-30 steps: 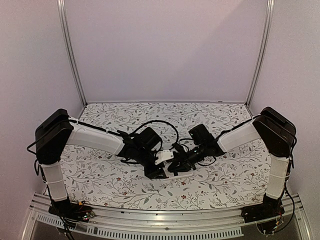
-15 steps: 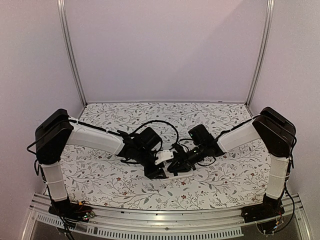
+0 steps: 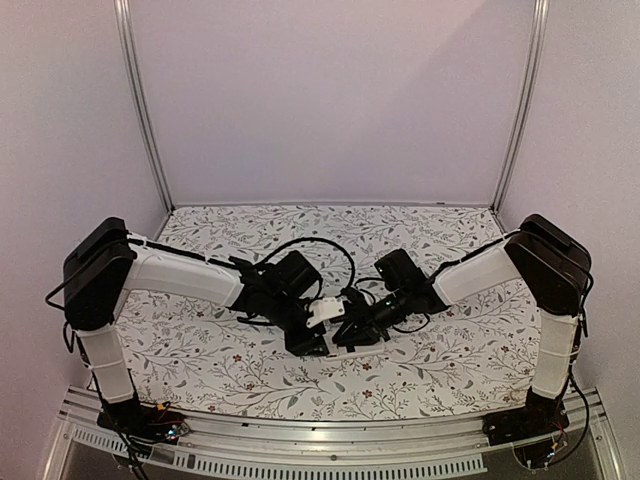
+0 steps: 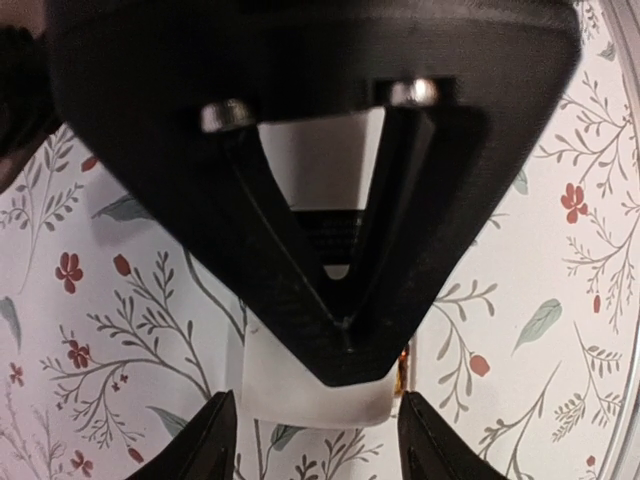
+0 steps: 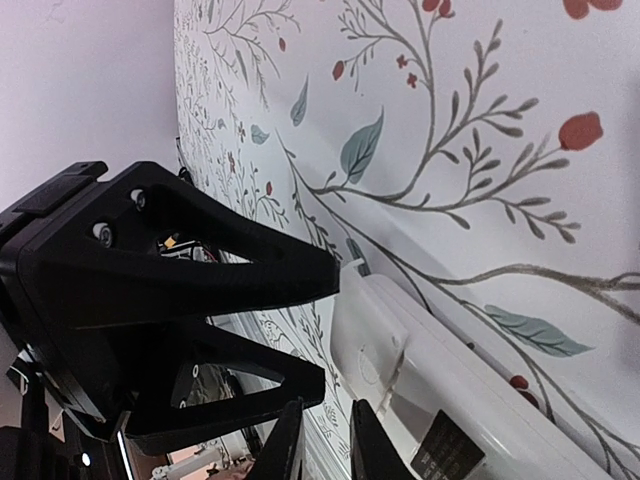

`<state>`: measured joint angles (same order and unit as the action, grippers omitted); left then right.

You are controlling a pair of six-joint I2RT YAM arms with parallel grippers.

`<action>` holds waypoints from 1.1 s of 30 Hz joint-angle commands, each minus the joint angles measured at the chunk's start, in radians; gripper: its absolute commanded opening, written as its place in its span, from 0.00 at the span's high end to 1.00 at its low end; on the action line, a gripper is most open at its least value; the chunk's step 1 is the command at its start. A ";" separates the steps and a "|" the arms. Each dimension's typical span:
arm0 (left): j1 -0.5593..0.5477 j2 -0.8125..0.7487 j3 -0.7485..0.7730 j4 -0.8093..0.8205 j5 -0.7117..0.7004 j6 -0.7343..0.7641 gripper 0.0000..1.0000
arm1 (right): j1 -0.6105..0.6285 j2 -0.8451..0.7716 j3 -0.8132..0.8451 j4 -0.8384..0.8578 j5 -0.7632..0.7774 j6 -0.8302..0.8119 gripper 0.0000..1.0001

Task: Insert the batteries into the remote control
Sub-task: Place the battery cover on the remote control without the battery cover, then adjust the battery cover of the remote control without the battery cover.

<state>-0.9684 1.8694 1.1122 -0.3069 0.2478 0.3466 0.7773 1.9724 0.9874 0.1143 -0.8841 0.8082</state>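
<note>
White remote control (image 4: 315, 395) sits pinched end-on in left gripper (image 4: 317, 440), right gripper (image 5: 327, 420) just beyond it, fingers nearly together, whether pinching anything cannot tell.

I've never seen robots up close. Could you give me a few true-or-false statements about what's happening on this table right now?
1. The left end effector and right end effector sit close together at the remote control. True.
2. The table has a plain blue cover. False: it is white with a leaf-and-flower print.
3. The right end effector's fingers are spread wide. False: they are nearly together.
4. The remote control is white. True.
5. The remote control lies by the back wall. False: it lies mid-table, toward the near edge.
</note>
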 commanded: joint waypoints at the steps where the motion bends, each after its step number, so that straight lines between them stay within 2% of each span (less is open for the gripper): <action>1: -0.013 -0.039 0.009 -0.025 -0.001 -0.009 0.44 | 0.007 0.002 0.015 0.005 0.010 0.000 0.84; 7: -0.007 -0.046 -0.008 -0.012 -0.018 -0.026 0.43 | 0.007 -0.002 0.021 0.006 0.008 0.001 0.84; 10: 0.018 -0.081 -0.050 0.046 0.007 -0.063 0.38 | 0.008 -0.001 0.018 0.007 0.008 0.001 0.84; 15: 0.031 -0.152 -0.138 0.168 0.033 -0.069 0.21 | -0.010 -0.046 0.008 0.004 0.018 -0.021 0.84; 17: 0.035 -0.190 -0.192 0.240 0.027 -0.075 0.03 | -0.028 -0.077 -0.003 -0.002 0.019 -0.031 0.83; 18: 0.034 -0.213 -0.219 0.274 0.016 -0.074 0.01 | -0.036 -0.091 -0.010 -0.008 0.024 -0.042 0.82; 21: 0.034 -0.298 -0.322 0.433 -0.013 -0.099 0.01 | -0.051 -0.150 -0.026 -0.054 0.048 -0.081 0.78; 23: 0.034 -0.368 -0.407 0.570 -0.033 -0.141 0.00 | -0.063 -0.172 -0.011 -0.141 0.071 -0.147 0.73; 25: 0.028 -0.378 -0.468 0.689 -0.118 -0.190 0.00 | -0.072 -0.180 0.002 -0.186 0.091 -0.196 0.72; 26: 0.027 -0.368 -0.448 0.657 -0.129 -0.196 0.01 | -0.072 -0.180 0.013 -0.207 0.097 -0.208 0.71; 28: 0.026 -0.326 -0.390 0.500 0.001 -0.103 0.00 | -0.073 -0.168 0.037 -0.245 0.099 -0.239 0.71; 29: 0.013 -0.300 -0.374 0.460 0.005 -0.089 0.00 | -0.072 -0.155 0.041 -0.250 0.097 -0.247 0.71; 31: -0.004 -0.278 -0.414 0.505 -0.002 -0.066 0.00 | -0.072 -0.142 0.045 -0.250 0.102 -0.255 0.71; 33: -0.015 -0.275 -0.479 0.645 -0.019 -0.046 0.00 | -0.074 -0.134 0.049 -0.254 0.103 -0.259 0.71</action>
<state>-0.9569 1.5631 0.7097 0.2119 0.2203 0.2436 0.7059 1.8057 1.0107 -0.0788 -0.8066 0.6037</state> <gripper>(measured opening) 0.995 0.291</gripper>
